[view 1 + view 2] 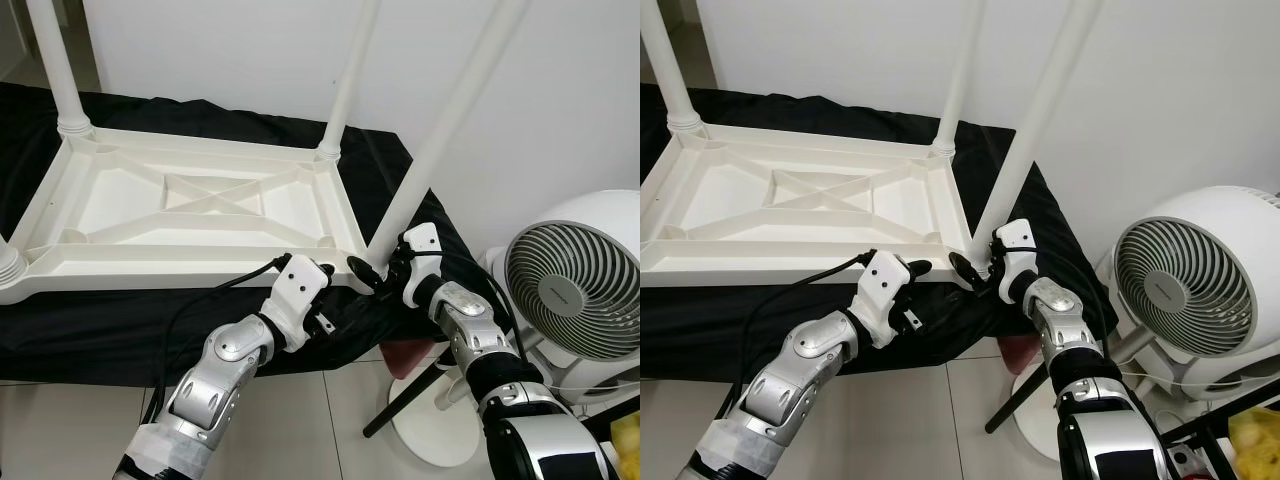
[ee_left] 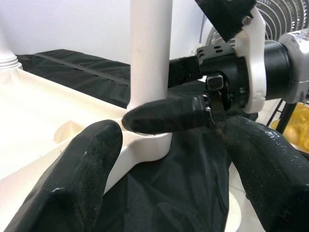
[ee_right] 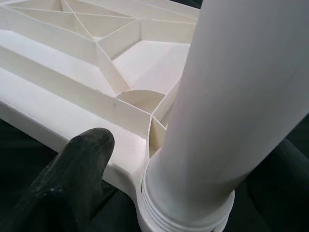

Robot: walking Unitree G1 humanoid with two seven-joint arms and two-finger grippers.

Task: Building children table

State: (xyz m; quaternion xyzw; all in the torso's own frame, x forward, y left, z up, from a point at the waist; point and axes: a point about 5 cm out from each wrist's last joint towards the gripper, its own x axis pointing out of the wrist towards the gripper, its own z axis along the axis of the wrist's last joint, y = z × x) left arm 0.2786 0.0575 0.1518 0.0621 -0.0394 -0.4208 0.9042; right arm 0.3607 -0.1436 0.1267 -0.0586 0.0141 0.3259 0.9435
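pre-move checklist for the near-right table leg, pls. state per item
1. Tabletop upside down on the black cloth: ok.
2. Near-right leg standing in its corner socket: ok, though it leans away from the tabletop; whether it is fully seated: cannot tell.
3. Right pincer at the leg's base, one finger across the leg: ok; firm grip: cannot tell.
4. Left pincer open, close to the same corner, touching nothing: ok.
5. The other legs, far-left and far-right, upright in their sockets: ok.
6. Fan standing close beside the right arm: not ok, watch clearance.
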